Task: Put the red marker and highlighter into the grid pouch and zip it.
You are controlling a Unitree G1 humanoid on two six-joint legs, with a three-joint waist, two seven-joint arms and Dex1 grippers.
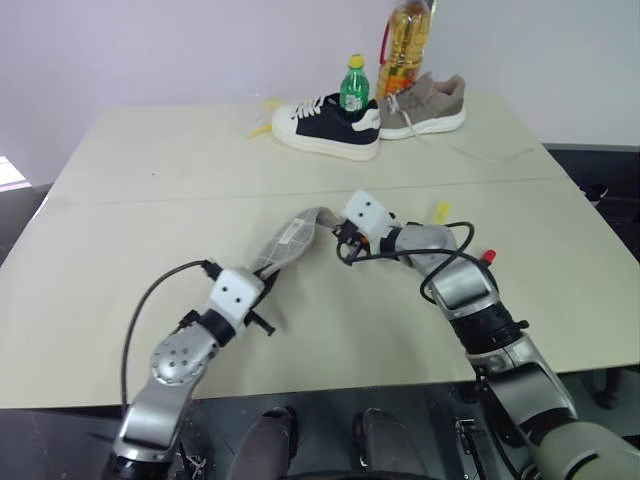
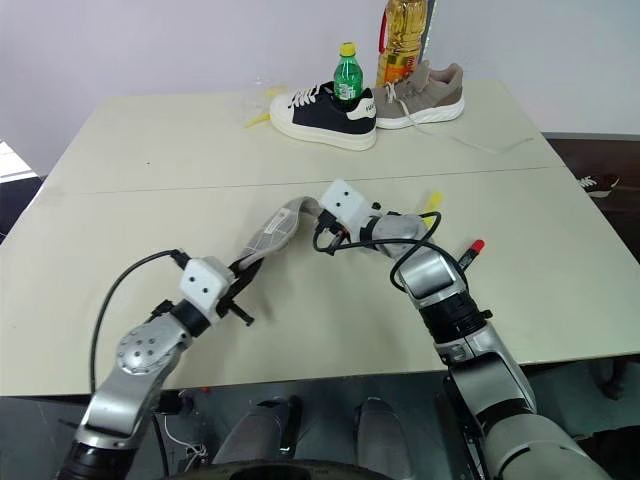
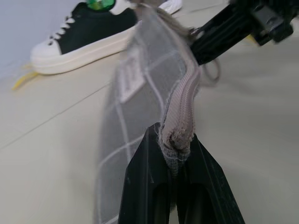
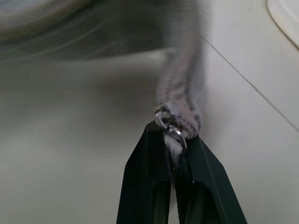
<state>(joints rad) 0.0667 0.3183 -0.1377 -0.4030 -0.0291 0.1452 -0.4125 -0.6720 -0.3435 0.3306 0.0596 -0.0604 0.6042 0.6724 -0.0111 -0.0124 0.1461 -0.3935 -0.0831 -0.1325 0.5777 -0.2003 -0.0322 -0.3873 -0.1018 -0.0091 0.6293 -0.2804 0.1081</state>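
While the grid pouch (image 1: 292, 240) hangs stretched between the two arms above the table (image 1: 120, 190), the left gripper (image 3: 176, 148) is clamped tight on the bunched fabric at one end of it, right by the zipper seam. Over at the other end, the right gripper (image 4: 174, 135) is pinched narrow on the pouch's edge, a small metal ring (image 4: 172, 131) caught between its black fingers. The pouch sags a touch in the middle, its white label (image 3: 130, 80) facing sideways in the left wrist view.

Just beyond the right forearm, the highlighter (image 1: 441, 212) lies on the table, and the red marker (image 2: 470, 252) rests near that arm's outer side, red cap showing. Both are outside the pouch.

At the far edge of the table stand a black-and-white sneaker (image 1: 325, 126), a grey sneaker (image 1: 425, 106), a green bottle (image 1: 354, 87) and a bottle of oil (image 1: 405, 45), well apart from the pouch. A yellow scrap (image 1: 262, 130) lies by the dark sneaker's toe.
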